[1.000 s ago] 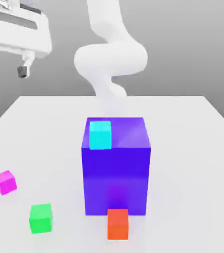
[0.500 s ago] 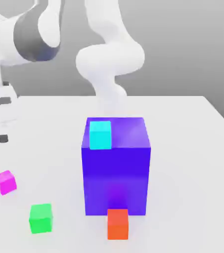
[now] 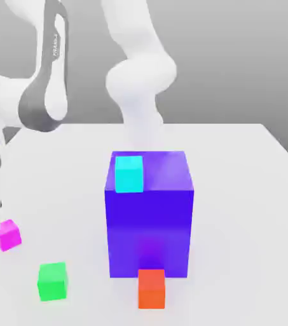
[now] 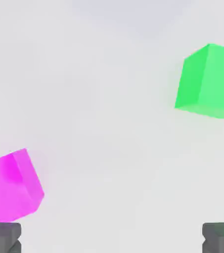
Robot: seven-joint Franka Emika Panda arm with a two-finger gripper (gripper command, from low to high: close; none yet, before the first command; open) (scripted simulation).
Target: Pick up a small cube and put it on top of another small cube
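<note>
1. "FRANKA" can be read on the arm [image 3: 56, 48], fwiw.
2. End effector [image 4: 112, 238] is spread wide, nothing pinched.
3. Magenta cube [image 3: 7, 235] is seated on the worktop [image 3: 235, 242], near the green cube [image 3: 53, 281].

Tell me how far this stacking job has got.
Nothing looks stacked: the magenta cube and green cube sit apart on the table. In hand is the approach: the open gripper is near the magenta cube, holding nothing. Left: grasp it, lift it and, presumably, set it on the green cube.
</note>
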